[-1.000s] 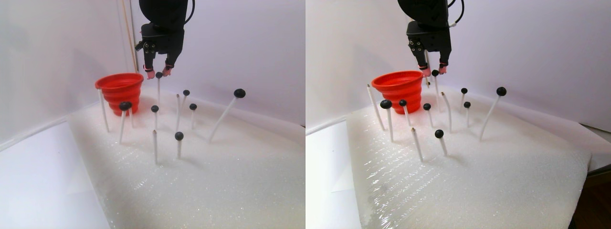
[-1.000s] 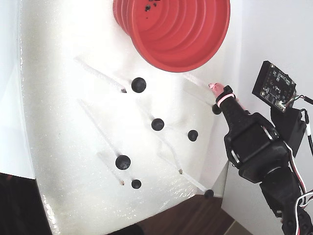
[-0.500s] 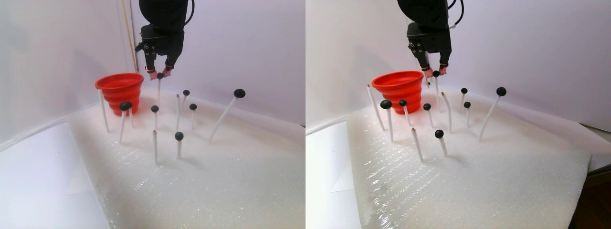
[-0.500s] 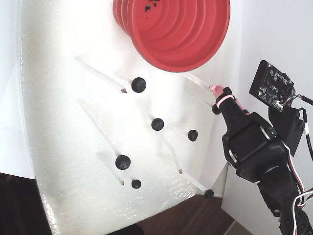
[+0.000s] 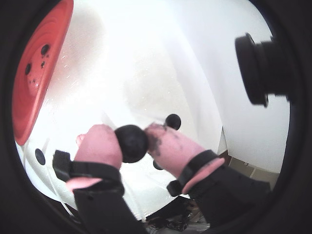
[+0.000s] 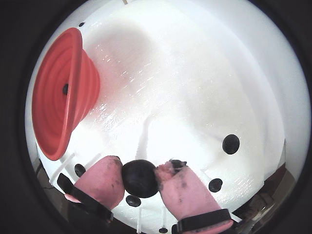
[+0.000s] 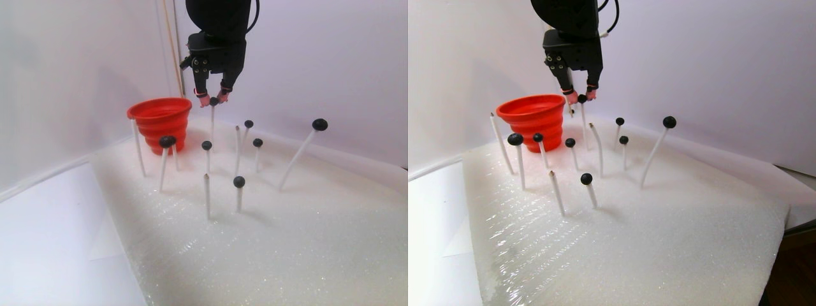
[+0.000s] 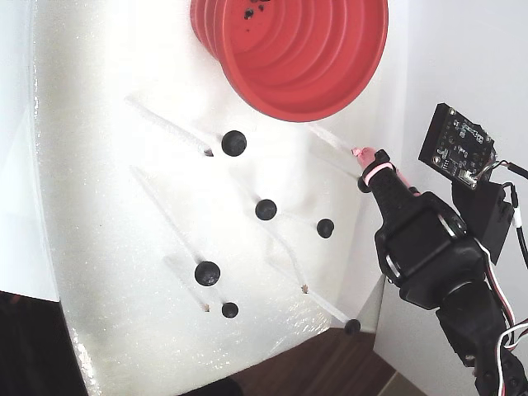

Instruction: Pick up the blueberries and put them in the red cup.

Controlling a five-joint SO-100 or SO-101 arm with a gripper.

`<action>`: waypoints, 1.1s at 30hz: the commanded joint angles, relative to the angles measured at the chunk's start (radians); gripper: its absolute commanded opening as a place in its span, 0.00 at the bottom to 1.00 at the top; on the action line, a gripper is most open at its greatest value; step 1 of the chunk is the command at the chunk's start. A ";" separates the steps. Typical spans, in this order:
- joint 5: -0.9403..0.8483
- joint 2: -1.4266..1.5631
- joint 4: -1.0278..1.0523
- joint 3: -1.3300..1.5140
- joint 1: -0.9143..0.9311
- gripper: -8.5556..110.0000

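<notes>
My gripper [image 5: 131,141] is shut on one blueberry [image 5: 130,146], a matte black ball pinched between the two pink fingertips [image 6: 105,178]. In the stereo pair view the gripper [image 7: 213,99] holds this ball at the top of a white stick, just right of the red cup [image 7: 159,118]. The ridged red cup [image 8: 305,58] stands at the top of the fixed view, with the gripper [image 8: 363,169] below its right rim. Several other blueberries [image 8: 266,209] sit on white sticks across the foam. The cup [image 6: 58,97] is at the left in both wrist views.
A white foam pad [image 7: 306,242] carries the sticks; some sticks [image 7: 206,194] are bare. White walls close in behind and beside the arm. A camera board [image 8: 458,148] sticks out from the arm. The pad ends at a dark wooden edge [image 8: 313,371].
The gripper has shifted slightly toward the cup in the fixed view, and its pink fingertips have drawn in around the ball on the stick. The other balls have not moved.
</notes>
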 commanded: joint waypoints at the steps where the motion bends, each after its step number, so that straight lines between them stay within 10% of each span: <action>1: -0.003 0.137 0.006 -0.044 -0.012 0.17; 33: 0.025 0.183 0.067 -0.058 -0.153 0.17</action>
